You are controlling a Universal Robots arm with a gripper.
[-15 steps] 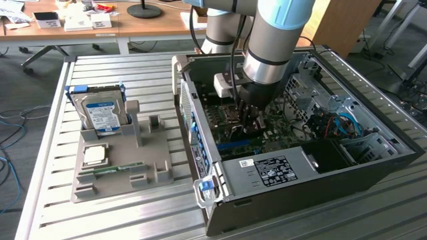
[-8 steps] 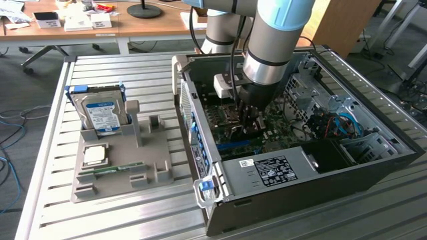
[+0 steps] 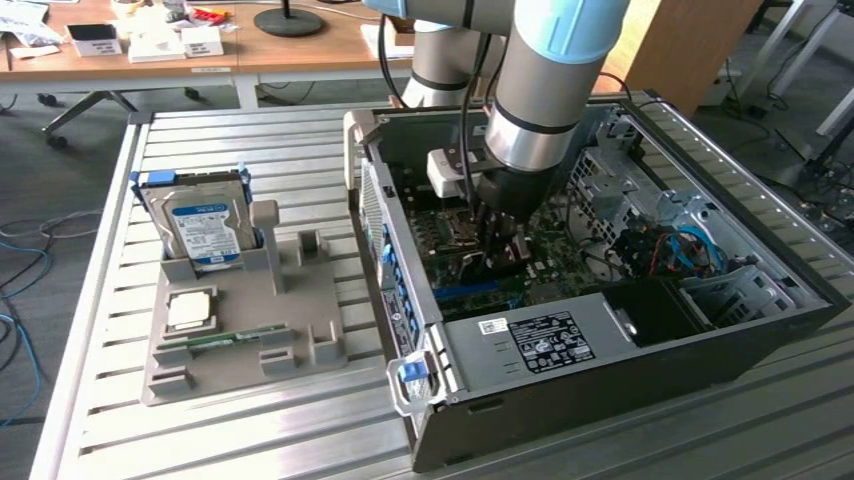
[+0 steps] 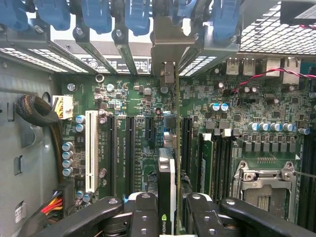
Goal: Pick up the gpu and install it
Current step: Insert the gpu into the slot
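**Jaws clamped on the gpu inside the open case**

Closest to the wrist camera, the gripper (image 4: pixel 166 210) has its black jaws drawn narrow on the upper edge of the gpu (image 4: pixel 166 175). The card is held edge-on, upright over the board. Its silver bracket (image 4: pixel 168 47) stands at the case's rear wall, among the blue slot clips (image 4: pixel 96 15). Whether the card's lower edge sits fully in a slot cannot be told.

In the exterior view, the slatted metal bench (image 3: pixel 267 150) carries everything. The computer case (image 3: pixel 641 400) lies on it with its side open. The arm (image 3: pixel 554 60) reaches straight down into it, and the gripper (image 3: pixel 501 240) is low over the green motherboard (image 3: pixel 567 268). The power supply (image 3: pixel 541 340) with its label fills the case's near part.

Towards the exterior view's left, well apart from the case, a grey holder (image 3: pixel 300 310) rests on the bench. A hard drive (image 3: pixel 207 225) with a blue-white label stands upright in it. A narrow green memory stick (image 3: pixel 234 337) stands on its long edge nearer the front.

On the motherboard in the wrist view, a long white slot (image 4: pixel 91 150) runs parallel to the gpu. A processor socket (image 4: pixel 264 180) lies on the card's other side.
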